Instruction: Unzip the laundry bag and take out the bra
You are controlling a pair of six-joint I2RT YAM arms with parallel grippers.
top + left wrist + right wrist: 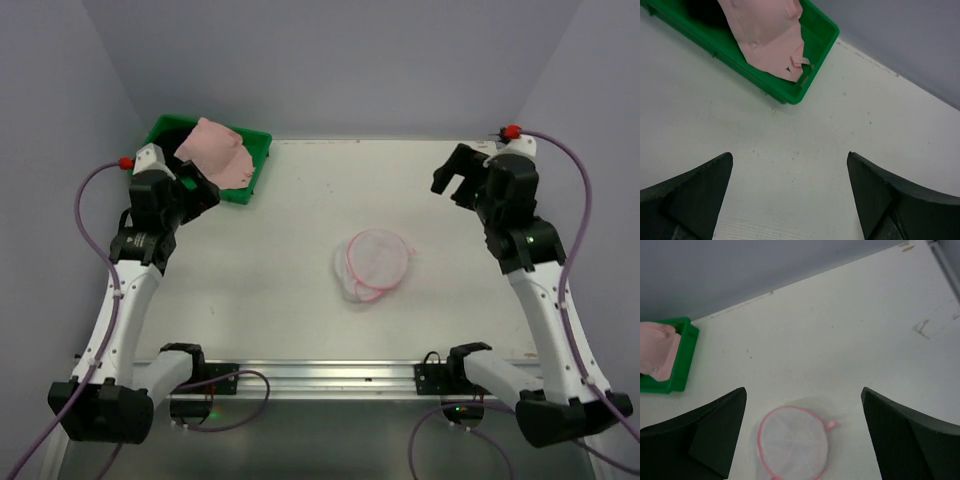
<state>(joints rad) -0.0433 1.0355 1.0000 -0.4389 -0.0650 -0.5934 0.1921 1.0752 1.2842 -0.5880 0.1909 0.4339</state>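
Mesh laundry bag — untouched, seemingly centred between right fingers.

My top view looks down from behind over the whole desk; both closer wrist views share the green tray.

- The laundry bag is made out as thin, see-through white mesh cloth, with a pink fabric zipper rim.
- The bra is seen as soft pink cloth, matt and pretty smooth.
- The tray is read as hard green plastic, slightly glossy.
- The table is finished matt white, lightly speckled.
- The fingers of the right gripper are shown as black matt plastic, finely grained.
- The rail is taken for brushed metal.
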